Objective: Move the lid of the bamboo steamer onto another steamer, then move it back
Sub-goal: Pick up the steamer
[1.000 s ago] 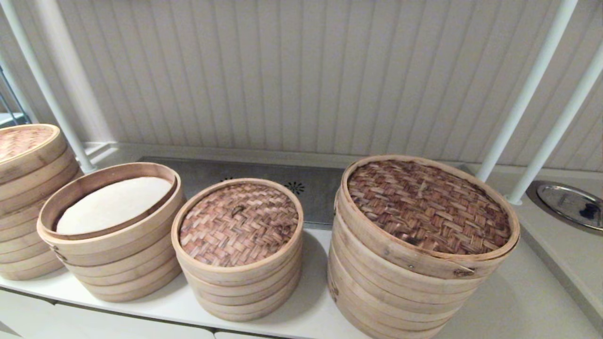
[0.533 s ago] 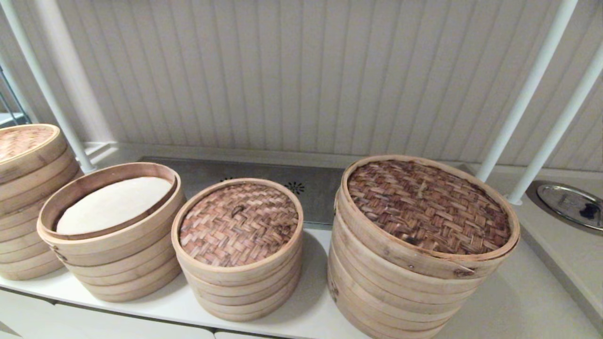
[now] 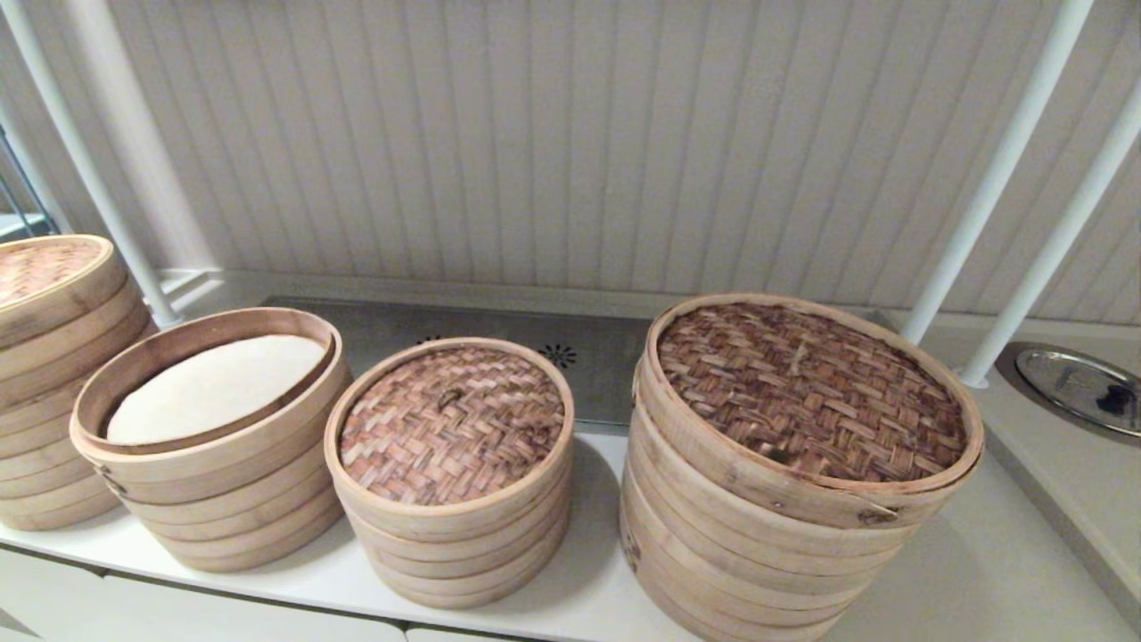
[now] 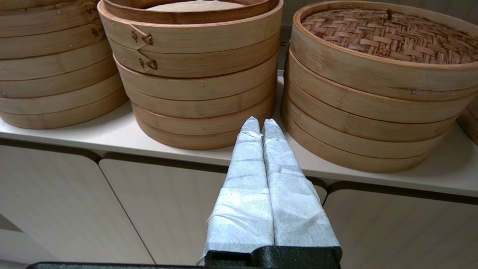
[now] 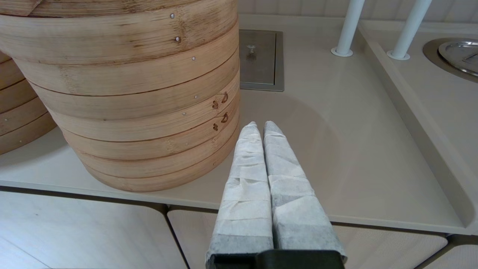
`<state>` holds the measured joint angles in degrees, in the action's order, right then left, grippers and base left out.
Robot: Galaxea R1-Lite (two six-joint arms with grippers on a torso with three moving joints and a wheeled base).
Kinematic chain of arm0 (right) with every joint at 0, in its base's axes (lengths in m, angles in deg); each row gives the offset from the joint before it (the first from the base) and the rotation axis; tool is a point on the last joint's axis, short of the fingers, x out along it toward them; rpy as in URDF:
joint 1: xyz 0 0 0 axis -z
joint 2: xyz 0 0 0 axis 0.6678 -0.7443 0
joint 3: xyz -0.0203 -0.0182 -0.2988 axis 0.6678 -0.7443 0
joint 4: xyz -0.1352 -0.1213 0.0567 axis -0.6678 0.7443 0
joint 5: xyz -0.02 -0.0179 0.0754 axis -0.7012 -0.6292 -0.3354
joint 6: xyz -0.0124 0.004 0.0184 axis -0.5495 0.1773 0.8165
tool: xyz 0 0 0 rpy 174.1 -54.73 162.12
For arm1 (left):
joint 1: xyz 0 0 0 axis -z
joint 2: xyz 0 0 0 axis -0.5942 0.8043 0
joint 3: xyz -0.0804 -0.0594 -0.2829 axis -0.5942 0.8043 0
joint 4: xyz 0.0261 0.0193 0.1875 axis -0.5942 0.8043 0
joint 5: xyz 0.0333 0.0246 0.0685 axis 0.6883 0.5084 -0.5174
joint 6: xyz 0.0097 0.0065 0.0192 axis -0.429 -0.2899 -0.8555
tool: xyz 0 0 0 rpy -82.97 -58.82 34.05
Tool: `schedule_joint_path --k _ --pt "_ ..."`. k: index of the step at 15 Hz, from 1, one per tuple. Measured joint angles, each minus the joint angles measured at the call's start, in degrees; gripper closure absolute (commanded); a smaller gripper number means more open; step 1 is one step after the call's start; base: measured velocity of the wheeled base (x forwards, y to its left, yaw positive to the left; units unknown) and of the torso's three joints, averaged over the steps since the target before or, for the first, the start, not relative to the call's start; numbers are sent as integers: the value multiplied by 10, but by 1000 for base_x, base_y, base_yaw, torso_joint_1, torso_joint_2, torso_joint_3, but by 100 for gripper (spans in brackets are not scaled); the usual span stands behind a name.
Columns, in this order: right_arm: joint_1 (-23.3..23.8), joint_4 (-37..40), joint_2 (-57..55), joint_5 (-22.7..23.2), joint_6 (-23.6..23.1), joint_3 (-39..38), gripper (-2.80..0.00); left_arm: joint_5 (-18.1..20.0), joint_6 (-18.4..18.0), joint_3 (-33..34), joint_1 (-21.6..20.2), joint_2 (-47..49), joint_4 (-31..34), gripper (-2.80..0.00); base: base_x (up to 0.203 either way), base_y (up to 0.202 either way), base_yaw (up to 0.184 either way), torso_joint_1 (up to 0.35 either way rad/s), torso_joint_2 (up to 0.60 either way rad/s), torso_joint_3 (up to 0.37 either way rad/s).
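The bamboo steamer lid (image 3: 450, 423), tan-pink herringbone with a small dark loop handle, lies flat on the shortest, narrowest pale stack (image 3: 455, 553) at the counter's middle, hiding its inside. To its left stands an uncovered, slightly wider pale stack (image 3: 223, 464) with a white liner (image 3: 214, 388) showing. My left gripper (image 4: 261, 121) is shut and empty, low before the counter edge, facing the gap between the uncovered stack (image 4: 194, 63) and the lidded one (image 4: 358, 116). My right gripper (image 5: 260, 124) is shut and empty, beside the widest stack (image 5: 130, 93). Neither gripper shows in the head view.
The widest, tallest stack (image 3: 767, 553) with a dark coarse-weave lid (image 3: 807, 388) stands on the right. Another lidded stack (image 3: 45, 374) sits at the far left. White posts (image 3: 989, 196) rise behind on the right, near a round metal dish (image 3: 1079, 388). Bare counter (image 3: 963, 571) lies right of the widest stack.
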<state>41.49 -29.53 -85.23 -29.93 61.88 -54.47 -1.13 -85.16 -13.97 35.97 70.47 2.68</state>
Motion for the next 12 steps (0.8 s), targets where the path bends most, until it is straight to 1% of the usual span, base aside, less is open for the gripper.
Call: schedule_joint_path --k 4,6,7,10,12 --pt "0 0 0 0 0 0 0 2 -18 -8 0 1 14 0 0 0 0 0 0 0" --pt "0 0 0 0 0 0 0 7 -9 -23 0 7 35 0 0 0 0 0 0 0" --pt "0 0 0 0 0 0 0 11 0 -55 0 16 40 0 0 0 0 0 0 0" --pt "0 0 0 0 0 0 0 31 26 -187 0 81 56 0 0 0 0 0 0 0" --pt "0 0 0 0 0 0 0 36 60 -284 0 150 61 0 0 0 0 0 0 0"
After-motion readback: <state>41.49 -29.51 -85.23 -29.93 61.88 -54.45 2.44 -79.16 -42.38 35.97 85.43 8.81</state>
